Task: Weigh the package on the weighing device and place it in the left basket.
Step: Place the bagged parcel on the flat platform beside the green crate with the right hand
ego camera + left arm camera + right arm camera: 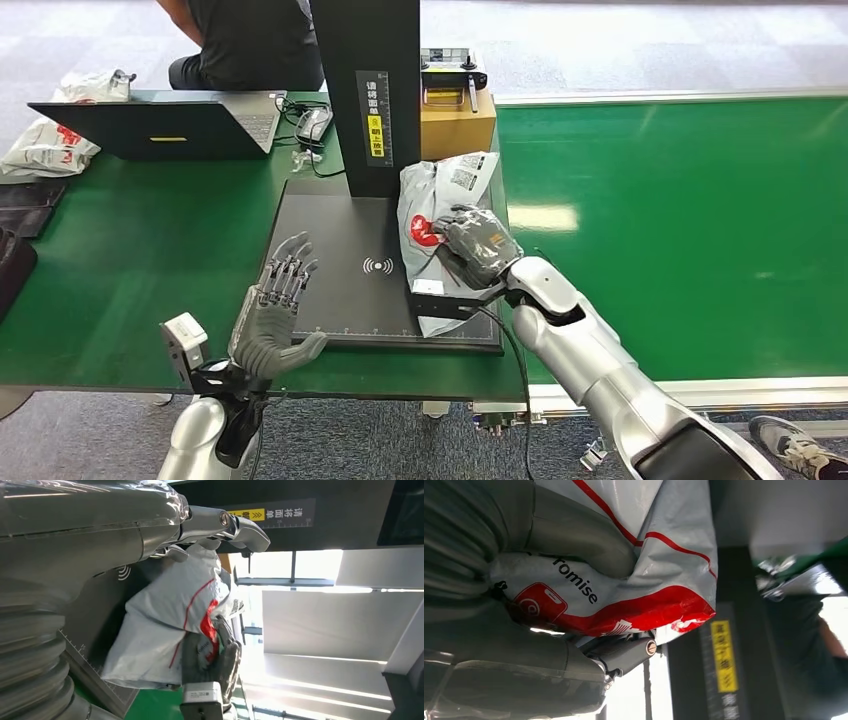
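The right hand (478, 248) grips the package (440, 215) at centre frame, its length running up-frame, while the open, empty left hand (280, 305) hovers lower left.

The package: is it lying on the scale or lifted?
Cannot tell for certain. The package sits over the scale plate's right edge, gripped by the right hand.

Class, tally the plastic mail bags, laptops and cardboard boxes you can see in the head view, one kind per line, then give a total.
Plastic mail bags: 3 — the package gripped by the right robot hand, two beside the laptop.
Laptops: 1
Cardboard boxes: 1
Total: 5
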Robot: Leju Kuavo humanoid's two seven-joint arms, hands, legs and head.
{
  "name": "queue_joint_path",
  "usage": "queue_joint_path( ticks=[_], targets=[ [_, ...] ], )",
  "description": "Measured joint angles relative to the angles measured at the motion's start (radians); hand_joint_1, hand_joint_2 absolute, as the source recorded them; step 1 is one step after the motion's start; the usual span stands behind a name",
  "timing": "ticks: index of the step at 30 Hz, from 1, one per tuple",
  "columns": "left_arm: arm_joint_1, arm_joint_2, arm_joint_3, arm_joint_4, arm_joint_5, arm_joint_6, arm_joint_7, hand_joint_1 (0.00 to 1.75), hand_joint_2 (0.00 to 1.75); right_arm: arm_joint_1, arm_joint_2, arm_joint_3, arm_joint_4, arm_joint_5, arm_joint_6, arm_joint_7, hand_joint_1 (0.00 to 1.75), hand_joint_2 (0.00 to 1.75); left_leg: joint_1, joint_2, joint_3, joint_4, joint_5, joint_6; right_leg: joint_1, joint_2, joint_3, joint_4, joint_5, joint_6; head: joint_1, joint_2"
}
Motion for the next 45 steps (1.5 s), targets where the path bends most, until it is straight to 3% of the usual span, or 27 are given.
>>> queue_joint_path(
  ticks=[7,23,33,40,41,44,45],
  targets=[
    [-0.011,0.0,-0.017,0.034,0.013,0.002,-0.003,0.0,1.75,-0.029,0.064,0.056,0.091,-0.051,0.026,-0.014,1.75,1.75,0.0,0.0,0.001,0.0,0.0,-0.001,0.0,0.0,0.0,0.0,0.0,-0.001,0.0,0.0],
    [-0.032,0.0,-0.027,0.078,0.017,0.004,-0.002,0.0,1.75,-0.018,0.097,0.07,0.142,-0.108,0.032,-0.056,1.75,1.75,0.0,0.0,0.002,0.0,0.0,-0.001,0.0,0.0,0.001,0.0,0.0,-0.001,0.0,0.0],
    [-0.048,0.002,-0.043,0.109,0.033,0.004,-0.009,0.0,1.75,0.058,0.092,0.057,0.051,-0.167,-0.057,-0.144,1.75,1.75,0.0,0.0,0.001,0.0,0.0,-0.001,0.0,0.0,0.0,0.0,0.0,-0.001,0.0,0.0],
    [-0.053,0.004,-0.045,0.123,0.047,0.009,-0.016,0.0,1.75,0.137,0.072,0.008,-0.088,-0.217,-0.191,-0.208,1.75,1.75,0.0,0.0,-0.001,0.0,0.0,-0.001,0.0,0.0,-0.001,0.0,0.0,-0.001,0.0,0.0],
    [-0.053,0.004,-0.047,0.124,0.049,0.01,-0.016,0.0,1.75,0.143,0.069,0.002,-0.107,-0.218,-0.195,-0.203,1.47,1.75,0.0,0.0,-0.001,0.0,0.0,-0.001,0.0,0.0,-0.002,0.0,0.0,-0.001,0.0,0.0],
    [-0.053,0.007,-0.051,0.126,0.05,0.016,-0.017,0.0,1.75,0.153,0.06,-0.014,-0.144,-0.206,-0.194,-0.157,0.19,1.75,0.0,0.0,-0.002,0.0,0.0,-0.001,0.0,0.0,-0.002,0.0,0.0,-0.001,0.0,0.0],
    [-0.053,0.008,-0.051,0.126,0.051,0.019,-0.017,0.0,1.75,0.154,0.058,-0.02,-0.147,-0.202,-0.189,-0.135,0.03,1.75,0.0,0.0,-0.002,0.0,0.0,-0.001,0.0,0.0,-0.001,0.0,0.001,-0.001,0.0,0.0]
  ],
)
